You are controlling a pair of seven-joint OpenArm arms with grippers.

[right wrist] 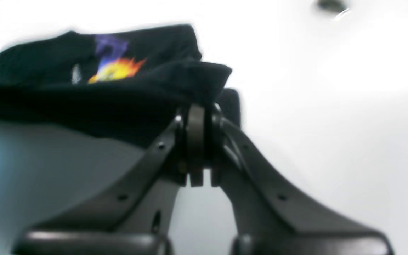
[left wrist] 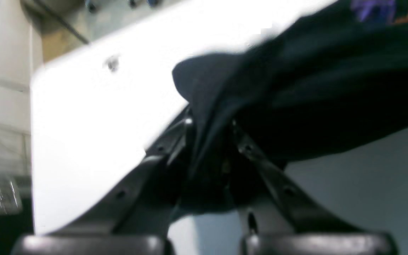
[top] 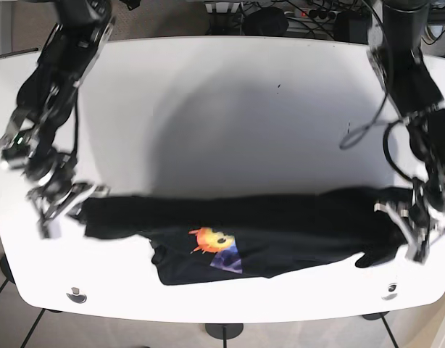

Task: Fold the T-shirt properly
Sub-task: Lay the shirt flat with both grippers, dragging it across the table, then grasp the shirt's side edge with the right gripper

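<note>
A black T-shirt (top: pixel 244 232) with an orange and purple print (top: pixel 215 248) is stretched over the front of the white table (top: pixel 230 109). My left gripper (top: pixel 411 217) is at the shirt's right end and shut on a bunch of its cloth (left wrist: pixel 207 152). My right gripper (top: pixel 76 203) is at the shirt's left end. In the right wrist view its jaws (right wrist: pixel 197 141) are closed together at the shirt's edge (right wrist: pixel 204 81), with the print (right wrist: pixel 117 69) beyond. The cloth hangs between the two grippers, held well above the table.
The table's front edge runs close below the shirt, with a round fitting (top: pixel 75 294) at the front left and another (top: pixel 390 288) at the front right. Cables and floor lie beyond the far edge (top: pixel 280 18).
</note>
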